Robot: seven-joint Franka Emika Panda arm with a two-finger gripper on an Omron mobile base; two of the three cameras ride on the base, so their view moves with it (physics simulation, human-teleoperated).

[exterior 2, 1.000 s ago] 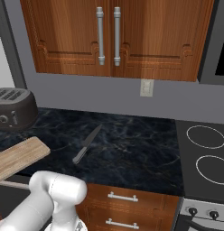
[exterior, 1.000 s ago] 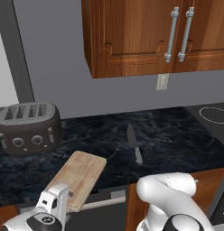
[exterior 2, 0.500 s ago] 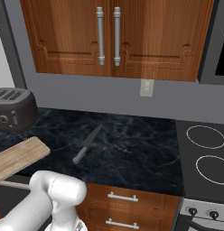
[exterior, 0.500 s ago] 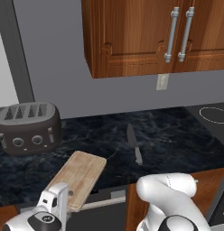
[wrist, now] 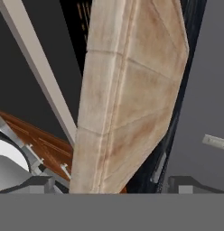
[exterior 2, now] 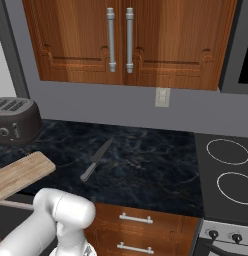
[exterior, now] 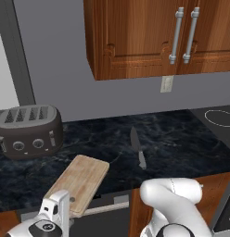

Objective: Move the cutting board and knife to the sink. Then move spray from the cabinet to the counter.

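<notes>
right now i see my hand (wrist: 107, 182) spread wide at the cutting board's (exterior: 79, 182) near edge overhanging the tabletop (exterior: 182, 134); the knife (exterior: 137, 147) lies well apart.

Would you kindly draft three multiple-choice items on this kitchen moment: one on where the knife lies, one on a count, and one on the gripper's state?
1. Where does the knife lie?
A. on the cutting board
B. on the counter, apart from the board
C. on the stove

2. How many bar handles show on the cabinet doors?
A. one
B. two
C. four

3. How does the gripper stand?
A. open, with the board's edge between its fingers
B. shut on the knife
C. shut on nothing

Answers:
1 B: the knife rests on the black counter, right of the cutting board with bare worktop between.
2 B: two silver bars hang side by side.
3 A: the hand view shows both fingertips spread wide either side of the board.
</notes>
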